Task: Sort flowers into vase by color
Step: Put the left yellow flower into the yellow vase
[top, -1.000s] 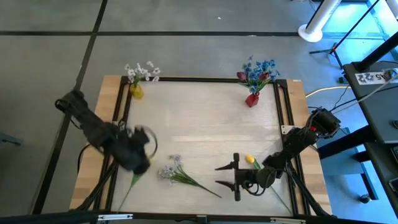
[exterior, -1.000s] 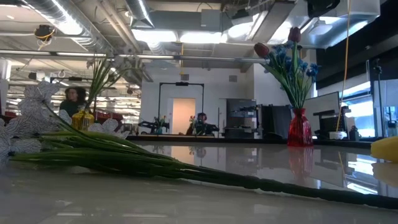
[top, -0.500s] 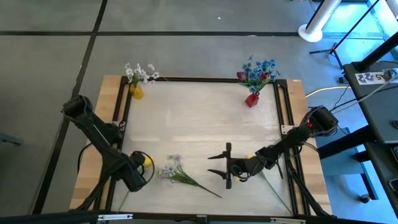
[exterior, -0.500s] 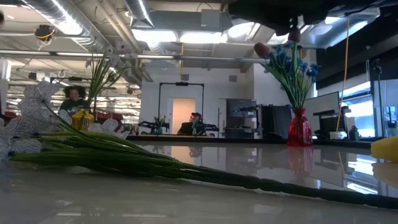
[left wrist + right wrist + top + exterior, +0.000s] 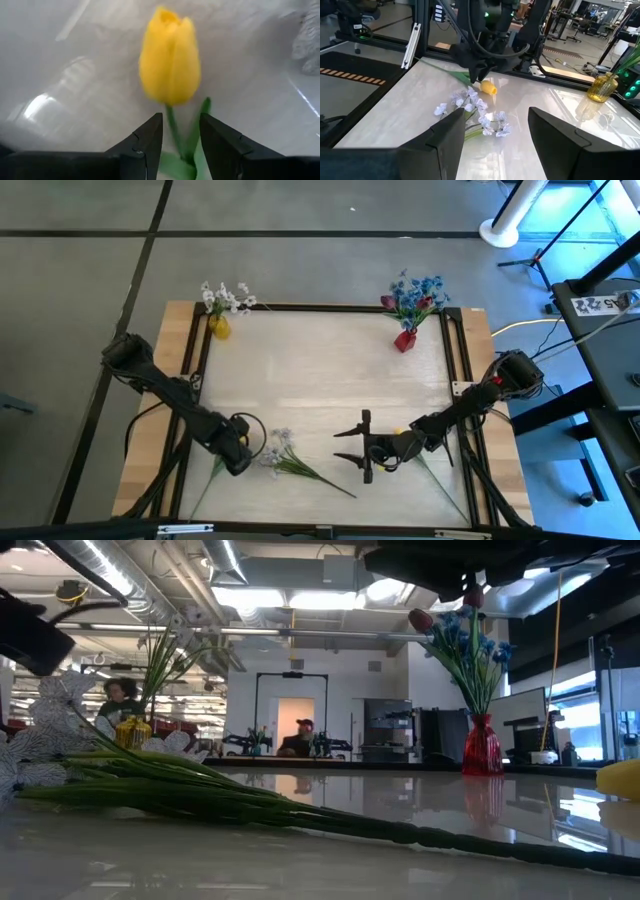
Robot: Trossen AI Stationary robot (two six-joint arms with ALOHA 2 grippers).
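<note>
Yellow is showing in the high view beneath the left gripper point(image 5: 240, 458), which is hovering just beside the white spray point(image 5: 272, 452); the right gripper point(image 5: 362, 458) is waiting spread mid-table. In the left wrist view, parted fingers point(image 5: 145, 141) are bracketing the yellow tulip's point(image 5: 169, 56) stem; closing carelessly risks crushing the bloom or missing the stem.

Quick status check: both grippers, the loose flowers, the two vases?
left gripper: open, straddling tulip stem.
yellow tulip: lying flat, not gripped.
right gripper: open, empty.
pale spray: lying loose on table.
yellow vase: upright, holds white sprays.
red vase: upright, holds blue flowers, red tulip.
</note>
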